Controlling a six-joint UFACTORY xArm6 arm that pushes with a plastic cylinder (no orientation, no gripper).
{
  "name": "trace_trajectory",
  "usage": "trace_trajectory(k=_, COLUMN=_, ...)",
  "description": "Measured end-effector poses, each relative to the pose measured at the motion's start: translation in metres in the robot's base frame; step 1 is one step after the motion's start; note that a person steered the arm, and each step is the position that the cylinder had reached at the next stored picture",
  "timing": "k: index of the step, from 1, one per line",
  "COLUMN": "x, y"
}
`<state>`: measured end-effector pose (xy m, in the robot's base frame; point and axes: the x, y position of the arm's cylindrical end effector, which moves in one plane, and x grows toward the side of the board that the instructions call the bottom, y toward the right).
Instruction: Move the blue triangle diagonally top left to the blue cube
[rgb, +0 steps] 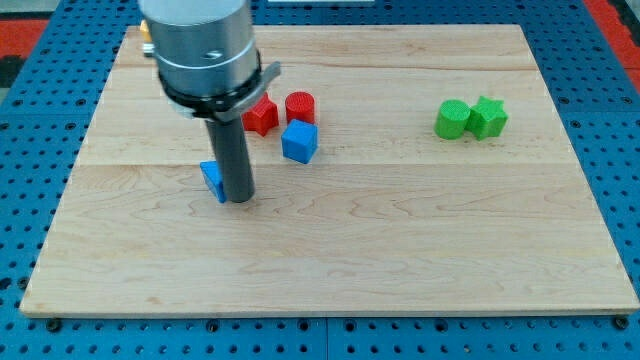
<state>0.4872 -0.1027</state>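
Wooden planking formed the work surface: a pale board (400, 250) resting on a blue perforated base (600, 60). No container was present on the board; every block lay directly on the wood.

Nearest the view's bottom, the rod's tip (238, 200) stood on the board at left of centre. The arm carried no jaws or fingers, only this straight dark rod, so no open or closed condition applied. The blue triangle (211, 180) lay touching the rod on its left side, partly hidden by it.

Farther up and to the view's right, the blue cube (299, 141) sat apart from the triangle, on the rod's other side. Just above the cube stood the red cylinder (300, 106), and beside that, to its left, a red block (262, 115) of uncertain shape, partly covered by the arm's housing.

Well apart, near the view's upper right, a green cylinder (452, 120) and a green star-like block (488, 117) sat touching each other.
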Motion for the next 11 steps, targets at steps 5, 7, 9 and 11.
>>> trace_trajectory(k=5, x=-0.063, y=-0.092)
trace_trajectory(k=7, x=-0.081, y=-0.118)
trace_trajectory(k=9, x=-0.220, y=-0.178)
trace_trajectory(k=11, x=-0.288, y=-0.202)
